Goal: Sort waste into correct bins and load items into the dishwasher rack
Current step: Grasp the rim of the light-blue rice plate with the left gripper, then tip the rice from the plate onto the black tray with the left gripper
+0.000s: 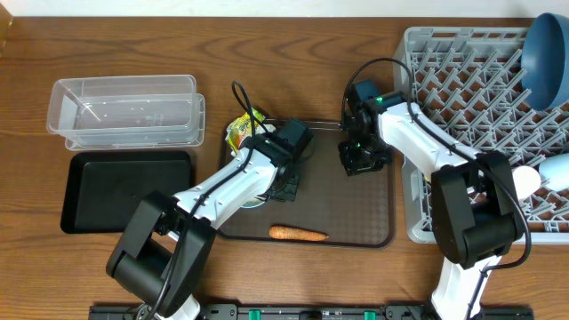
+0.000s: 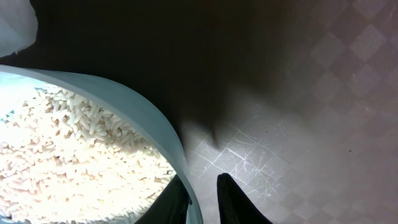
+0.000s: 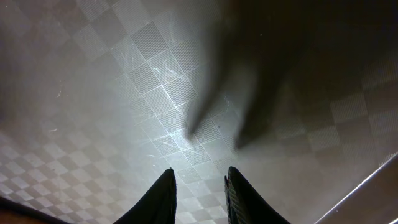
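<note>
A small pale bowl (image 2: 124, 102) with a bluish-white wall, full of white rice (image 2: 68, 149), stands on the brown serving tray (image 1: 356, 209). My left gripper (image 2: 200, 177) is closing on the bowl's wall, one finger inside against the rice and the other outside. In the overhead view this gripper (image 1: 283, 185) covers most of the bowl (image 1: 253, 201). The right gripper (image 3: 200, 169) hangs open over bare tray surface, with nothing between its fingers; from overhead it (image 1: 360, 160) is at the tray's far right. An orange carrot (image 1: 298, 234) lies near the tray's front edge. The yellow-green wrapper (image 1: 242, 132) sits behind my left arm.
The clear tub (image 1: 124, 111) and the black tray (image 1: 129, 189) lie at the left. The grey dishwasher rack (image 1: 462, 98) fills the right side, with a dark-blue bowl (image 1: 544, 58) in its far corner and a whitish item (image 1: 551, 172) at its right edge.
</note>
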{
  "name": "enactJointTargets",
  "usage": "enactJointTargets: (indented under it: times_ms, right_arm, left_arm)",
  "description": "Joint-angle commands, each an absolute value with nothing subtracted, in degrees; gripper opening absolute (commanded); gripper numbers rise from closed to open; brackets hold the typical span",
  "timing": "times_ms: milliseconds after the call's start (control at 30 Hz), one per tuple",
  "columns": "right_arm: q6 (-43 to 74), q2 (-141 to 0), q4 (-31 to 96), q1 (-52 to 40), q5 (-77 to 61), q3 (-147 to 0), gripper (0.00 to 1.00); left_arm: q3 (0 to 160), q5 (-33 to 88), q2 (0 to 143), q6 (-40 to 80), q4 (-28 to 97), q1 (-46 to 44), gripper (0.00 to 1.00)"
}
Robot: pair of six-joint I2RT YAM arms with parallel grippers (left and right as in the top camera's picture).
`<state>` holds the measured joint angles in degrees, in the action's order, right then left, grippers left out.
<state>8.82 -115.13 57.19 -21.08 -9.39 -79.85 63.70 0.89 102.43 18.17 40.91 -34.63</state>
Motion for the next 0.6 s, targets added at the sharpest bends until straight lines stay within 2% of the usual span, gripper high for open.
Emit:
enactJointTargets:
  times_ms: [0, 33, 133, 567]
  right_arm:
    - [9.82, -115.59, 57.28, -21.41, -9.21, -79.70, 0.25]
    - [9.82, -115.59, 57.32, -21.41, -9.21, -79.68, 0.25]
    - [9.82, -115.59, 57.47, -21.30, -9.19, -79.70, 0.25]
    - [9.80, -115.59, 57.63, -21.28, -9.17, -79.68, 0.25]
  left_arm:
    - [63.66, 0.10, 103.18, 18.28, 41.01, -34.85, 0.19]
    - [63.66, -0.19, 103.18, 18.28, 41.06, -34.85, 0.14]
    - [63.66, -2.39, 103.15, 18.28, 41.58, -34.85, 0.07]
    - [63.68, -6.96, 98.41, 18.26, 45.82, -34.81, 0.06]
